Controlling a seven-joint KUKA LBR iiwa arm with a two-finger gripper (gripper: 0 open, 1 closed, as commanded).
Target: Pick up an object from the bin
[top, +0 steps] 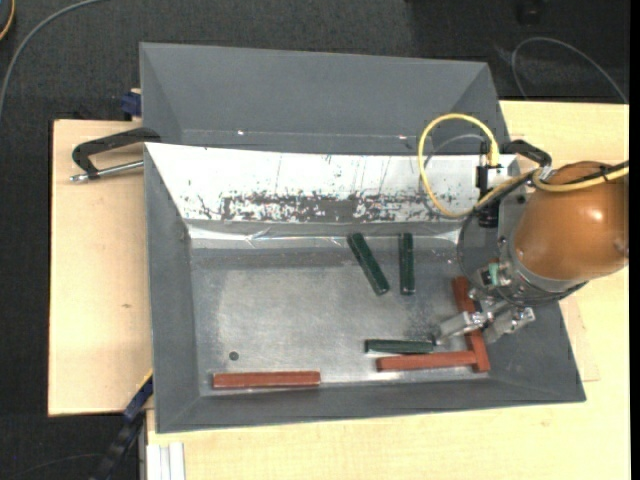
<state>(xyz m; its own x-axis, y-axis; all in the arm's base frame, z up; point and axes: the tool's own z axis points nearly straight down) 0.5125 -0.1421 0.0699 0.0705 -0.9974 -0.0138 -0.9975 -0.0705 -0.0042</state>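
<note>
Your hand (488,316) is low at the right end of the bin (290,313), over a red bar (479,352) lying along the right wall. That bar meets a second red bar (425,363) in an L at the near right corner. You cannot tell whether the hand is open or closed; it may be touching the bar. A dark green bar (398,347) lies just to its left.
</note>
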